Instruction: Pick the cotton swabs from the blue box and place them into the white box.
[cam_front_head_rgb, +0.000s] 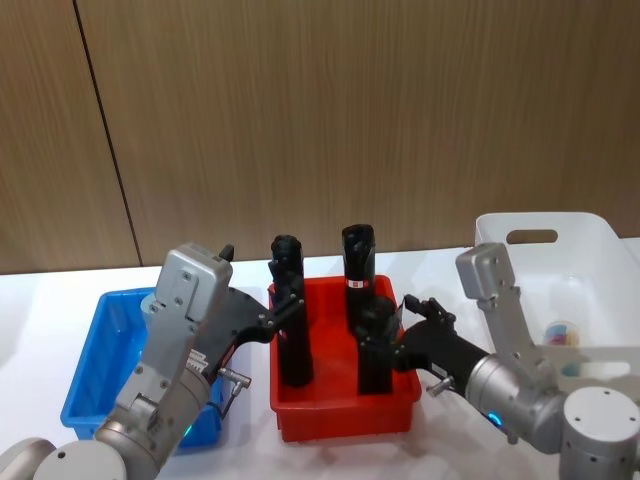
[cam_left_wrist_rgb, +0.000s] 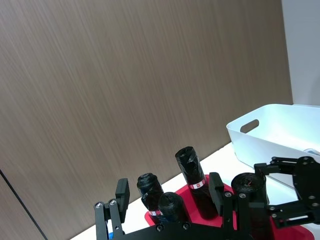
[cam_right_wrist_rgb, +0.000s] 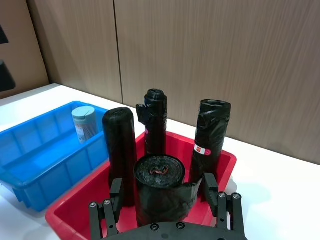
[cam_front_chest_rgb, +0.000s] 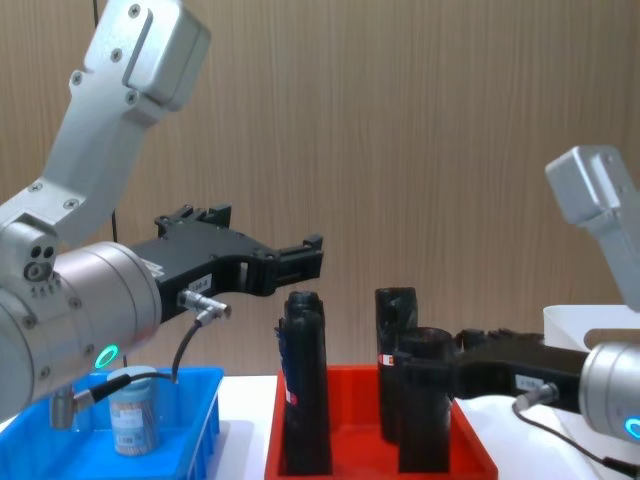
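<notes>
- Left gripper: we see it spread wide, holding nothing, up over the red tray's 9 o'clock rim.
- Right gripper: open, facing a black roll at the tray's 3 o'clock side, the wrong item.
- Swab jar: upright in the blue box, at 9 o'clock of the tray.
- White box: at 3 o'clock; one jar lies inside.
- Advice: we judge that the left gripper should swing over the blue box and descend straight over the lid.
</notes>
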